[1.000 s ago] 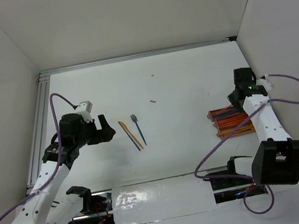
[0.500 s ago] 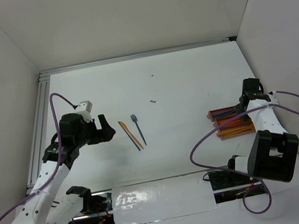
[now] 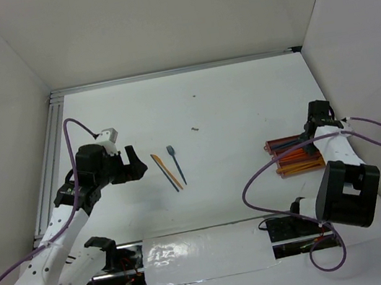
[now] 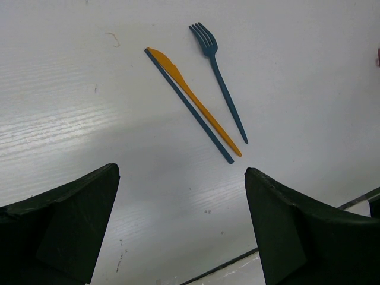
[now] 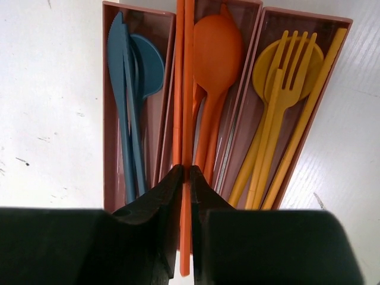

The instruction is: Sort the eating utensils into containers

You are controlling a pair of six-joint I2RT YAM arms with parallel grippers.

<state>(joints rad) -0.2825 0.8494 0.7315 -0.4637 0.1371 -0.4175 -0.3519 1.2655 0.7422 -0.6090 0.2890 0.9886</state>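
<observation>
An orange knife (image 4: 193, 101), a blue stick (image 4: 189, 105) and a blue fork (image 4: 219, 77) lie side by side on the white table; the top view shows them (image 3: 169, 168) just right of my left gripper (image 3: 135, 162). That gripper (image 4: 181, 219) is open and empty, hovering near them. My right gripper (image 5: 186, 169) is shut on an orange stick (image 5: 186, 89) held lengthwise over the middle trough of the reddish-brown tray (image 5: 105, 119). The troughs hold blue utensils (image 5: 127, 89), an orange spoon (image 5: 217, 53) and yellow utensils (image 5: 285, 77). In the top view the tray (image 3: 292, 157) sits under the right gripper (image 3: 317, 125).
A metal rail (image 3: 49, 148) runs along the table's left edge and another along the back. White walls enclose the table. A shiny taped strip (image 3: 193, 248) lies at the near edge between the arm bases. A small speck (image 3: 194, 129) lies mid-table.
My right arm has moved down, with its wrist now over the tray's right end. The left arm and the loose utensils have not moved.
</observation>
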